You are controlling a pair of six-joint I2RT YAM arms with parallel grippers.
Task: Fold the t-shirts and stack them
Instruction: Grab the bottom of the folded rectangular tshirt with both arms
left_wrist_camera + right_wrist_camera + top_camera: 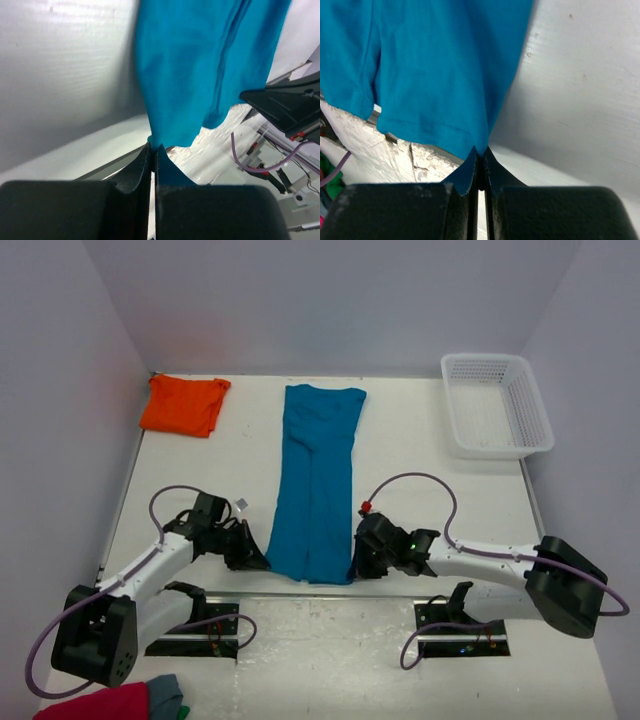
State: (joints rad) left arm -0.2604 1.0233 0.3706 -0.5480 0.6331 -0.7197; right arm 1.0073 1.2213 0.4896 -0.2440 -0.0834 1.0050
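Observation:
The teal-blue t-shirt (315, 480) lies as a long narrow strip down the middle of the table, its hem at the near edge. My left gripper (258, 558) is shut on the hem's left corner (152, 142), the cloth pinched between the fingertips. At the hem's right corner (479, 146) my right gripper (362, 562) is shut on the cloth too. The orange t-shirt (184, 404) sits folded at the far left corner, away from both grippers.
A white plastic basket (496, 405) stands at the far right. A crimson-pink cloth (95, 705) and a grey cloth (165, 695) lie off the table at the near left. White walls close in the table on three sides.

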